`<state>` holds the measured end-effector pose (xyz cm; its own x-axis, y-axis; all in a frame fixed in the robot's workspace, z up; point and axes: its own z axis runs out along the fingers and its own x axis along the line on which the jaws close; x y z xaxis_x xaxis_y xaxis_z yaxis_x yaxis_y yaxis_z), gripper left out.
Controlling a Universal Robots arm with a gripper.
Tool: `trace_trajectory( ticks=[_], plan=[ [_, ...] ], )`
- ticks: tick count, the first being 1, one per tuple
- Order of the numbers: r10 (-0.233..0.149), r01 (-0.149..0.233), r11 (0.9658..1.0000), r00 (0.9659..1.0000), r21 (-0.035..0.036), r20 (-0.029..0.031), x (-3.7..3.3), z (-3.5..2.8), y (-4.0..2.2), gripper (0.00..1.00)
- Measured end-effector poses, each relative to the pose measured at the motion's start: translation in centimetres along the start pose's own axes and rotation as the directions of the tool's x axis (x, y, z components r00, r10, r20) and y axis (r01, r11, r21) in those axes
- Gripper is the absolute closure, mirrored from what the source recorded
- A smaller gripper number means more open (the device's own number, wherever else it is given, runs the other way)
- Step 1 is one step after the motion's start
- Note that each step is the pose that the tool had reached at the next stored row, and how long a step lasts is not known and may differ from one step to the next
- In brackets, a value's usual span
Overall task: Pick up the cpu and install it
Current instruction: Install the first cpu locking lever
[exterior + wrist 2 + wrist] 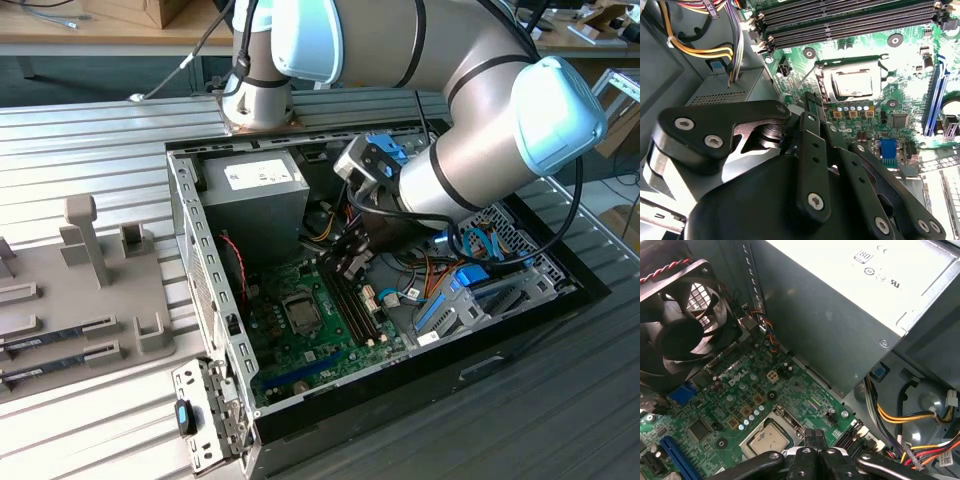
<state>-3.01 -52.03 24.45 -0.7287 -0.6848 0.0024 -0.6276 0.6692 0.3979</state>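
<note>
CPU [771, 441] sits flat in the motherboard socket [852, 83], pale metal top up, ringed by the socket frame; in the second wrist view the same silvery square [852, 82] shows beyond the pincer's tips, and in the exterior view it appears as a small grey square [301, 312] on the green motherboard [300, 345]. Pincer [812, 439] hangs just above the board, its two dark fingertips [809, 437] pressed together with no gap between them and nothing held; tips are just beside the socket's edge, on the side toward the memory slots [850, 20], apart from the chip's top. In the second wrist view the clenched pincer [811, 102] reaches toward the socket, black linkage arms with screw heads spread behind it. Exterior view: the gripper [345, 262] is lowered into the open computer case [205, 270], with the grey arm [470, 160] curving over the case. Grey power supply box [850, 315] stands to one side of the pincer, with yellow, orange and red cables [910, 425] bundled near it. Black case fan [682, 315] with a red-and-black twisted lead sits past the socket from the pincer. Blue expansion slot [935, 95] lies well apart from the fingertips, beyond the socket. Outside the case, on the exterior view's left, a grey holder tray [90, 290] rests on the slatted metal table [110, 120].
</note>
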Motion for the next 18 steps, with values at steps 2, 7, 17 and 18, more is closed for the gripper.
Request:
trace_trajectory(
  ticks=[2,7,17,18],
  plan=[
    [0.0,0.0,1.0,1.0,0.0,0.0,0.0,0.0,0.0,0.89],
    [0.0,0.0,1.0,1.0,0.0,-0.0001,0.01,0.02,-0.02,0.89],
    [-0.001,0.001,1.0,1.0,0.0,-0.0004,0.0,0.31,-0.14,0.89],
    [0.0,0.0,1.0,1.0,0.0036,-0.0035,-0.01,0.32,-0.14,0.89]
  ],
)
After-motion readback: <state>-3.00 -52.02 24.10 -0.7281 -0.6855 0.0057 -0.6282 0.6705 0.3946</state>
